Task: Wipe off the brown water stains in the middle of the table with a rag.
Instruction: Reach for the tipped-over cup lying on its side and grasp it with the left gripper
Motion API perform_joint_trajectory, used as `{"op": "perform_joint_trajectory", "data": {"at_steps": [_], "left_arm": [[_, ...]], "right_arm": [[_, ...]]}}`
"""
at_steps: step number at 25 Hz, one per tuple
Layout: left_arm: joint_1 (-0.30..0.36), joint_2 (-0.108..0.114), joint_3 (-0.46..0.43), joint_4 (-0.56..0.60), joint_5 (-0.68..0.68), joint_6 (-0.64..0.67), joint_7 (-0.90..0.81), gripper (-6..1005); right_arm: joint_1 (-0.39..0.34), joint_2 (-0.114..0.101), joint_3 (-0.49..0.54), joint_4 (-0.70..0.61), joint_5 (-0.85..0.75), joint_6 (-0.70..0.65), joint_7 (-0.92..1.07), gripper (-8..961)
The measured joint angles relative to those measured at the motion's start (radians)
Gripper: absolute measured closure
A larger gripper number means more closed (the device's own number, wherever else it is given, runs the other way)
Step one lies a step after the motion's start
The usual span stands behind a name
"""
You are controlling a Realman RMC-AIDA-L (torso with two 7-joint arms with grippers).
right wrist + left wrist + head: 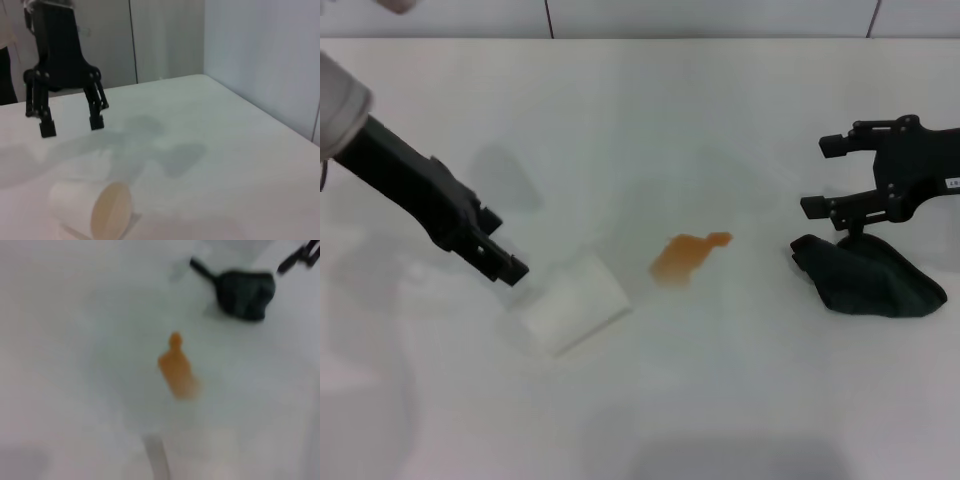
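One white table under brown water stains, rag, tipped paper cup; both grippers' jaws wide.

Matte black linkage-fingered left pincer and right pincer; grey-white left sleeve.

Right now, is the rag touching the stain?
No. The rag lies apart from the brown water stains, bare table between them.

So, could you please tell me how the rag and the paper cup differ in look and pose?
The rag is a very dark, soft, lumpy bunch; the paper cup is white, rigid and smooth. The rag sits below the right end effector; the cup lies tipped on its side near the left end effector. Both rest on the table.
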Motion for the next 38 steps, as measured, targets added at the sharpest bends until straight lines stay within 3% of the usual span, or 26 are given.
{"op": "perform_joint_trajectory", "data": {"at_steps": [2,5,10,23,38], "left_arm": [[-0.068,-0.006,0.007,-0.079,0.095,0.003,-0.037,134],[-0.114,-0.022,0.010,-0.128,0.183,-0.008,-0.063,133],[-0.159,-0.036,0.059,-0.138,0.212,-0.019,-0.092,133],[-0.155,-0.079,0.176,-0.142,0.215,-0.105,-0.102,131],[-0.134,-0.082,0.194,-0.206,0.132,-0.177,-0.099,129]], "right_arm": [[-0.002,0.001,0.000,-0.005,0.000,-0.001,-0.001,102],[0.000,0.002,-0.004,-0.006,0.000,-0.001,-0.003,102],[0.004,0.003,-0.005,-0.006,-0.001,-0.001,-0.009,102],[0.008,0.008,-0.009,-0.007,-0.002,-0.009,-0.010,102],[0.009,0.009,-0.022,-0.007,-0.001,-0.012,-0.009,102]]}}
